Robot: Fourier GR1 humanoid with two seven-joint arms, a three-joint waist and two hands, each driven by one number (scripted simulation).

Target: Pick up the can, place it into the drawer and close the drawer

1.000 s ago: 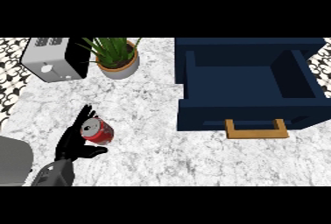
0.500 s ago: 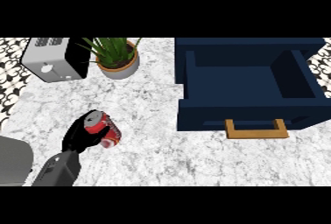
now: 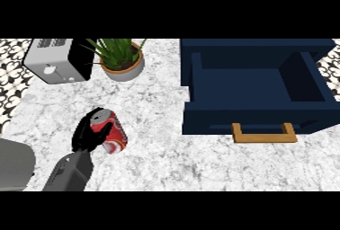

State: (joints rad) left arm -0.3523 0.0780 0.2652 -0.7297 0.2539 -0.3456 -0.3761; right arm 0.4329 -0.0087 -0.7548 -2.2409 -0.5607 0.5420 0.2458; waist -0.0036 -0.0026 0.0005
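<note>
Now left robot hand (image 3: 86,134) curled round tilted red can (image 3: 111,133) over table (image 3: 166,152); I see drawer (image 3: 256,85) open, well apart.

Single view only, head cam, looking steeply down on the marble counter (image 3: 199,166) from the robot's side. Near edge sits at frame bottom, where one grey forearm (image 3: 69,173) enters lower left. Far side at top: toaster (image 3: 56,60) and potted plant (image 3: 123,58) top left, open blue drawer (image 3: 256,90) top right. Mid-range framing, no second view to overlap with.
</note>
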